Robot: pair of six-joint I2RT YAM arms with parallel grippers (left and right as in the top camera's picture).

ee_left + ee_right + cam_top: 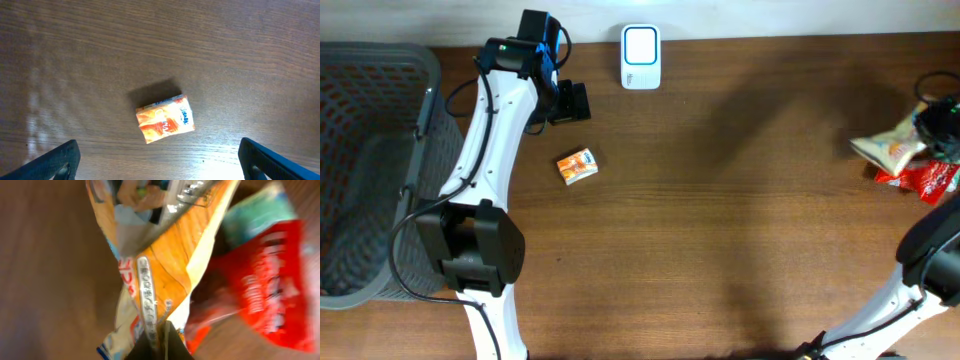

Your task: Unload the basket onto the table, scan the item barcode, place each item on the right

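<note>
**Orange carton waiting by the scanner**

Orange carton (164, 119) is lying flat on the wooden table (740, 220), below and left of the scanner (640, 57). The left claw (570, 103) is hovering left of the scanner, spread wide. It is likely needing to square itself to the carton's tilt before closing, then turn the barcode side toward the scanner; that side is not showing. Far right of the scanner, the right claw (157, 342) is pinching a snack bag (160, 265) by its seam.

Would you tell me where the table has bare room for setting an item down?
Bare wood runs from the scanner and orange box right to the snack bags. Crowded: left edge, with basket and left arm.
</note>
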